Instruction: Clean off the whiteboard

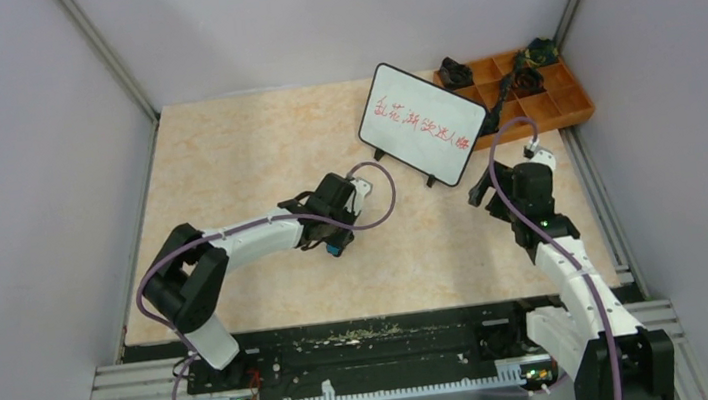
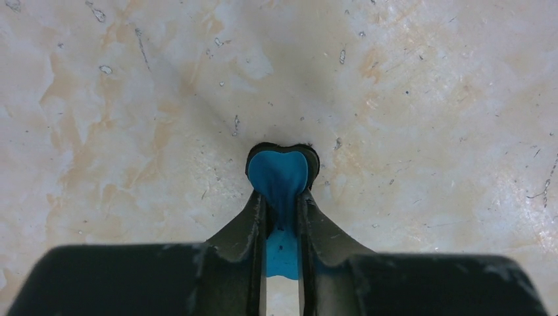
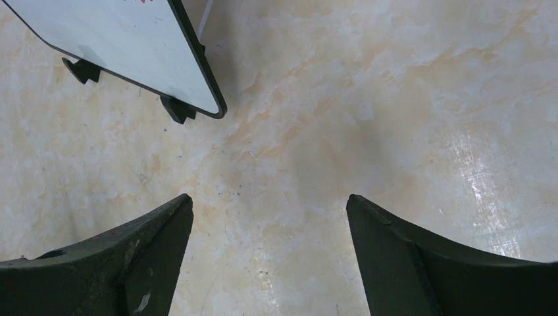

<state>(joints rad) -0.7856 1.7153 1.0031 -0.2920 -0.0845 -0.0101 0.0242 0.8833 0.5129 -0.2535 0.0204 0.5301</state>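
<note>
The whiteboard [image 1: 422, 122] stands tilted at the back right of the table, with red handwriting across its face; its lower corner and two black feet also show in the right wrist view [image 3: 131, 46]. My left gripper [image 1: 338, 245] is at the table's middle, left of the board and well apart from it, shut on a blue eraser [image 2: 279, 178] squeezed between its jaws just above the tabletop. My right gripper [image 1: 478, 193] is open and empty, just in front of the board's lower right corner; its fingers [image 3: 131, 257] stand wide apart over bare table.
An orange compartment tray [image 1: 560, 96] with dark items in it sits behind the board at the back right. Grey walls and metal rails enclose the marbled tabletop [image 1: 254, 151]. A purple cable loops off each arm.
</note>
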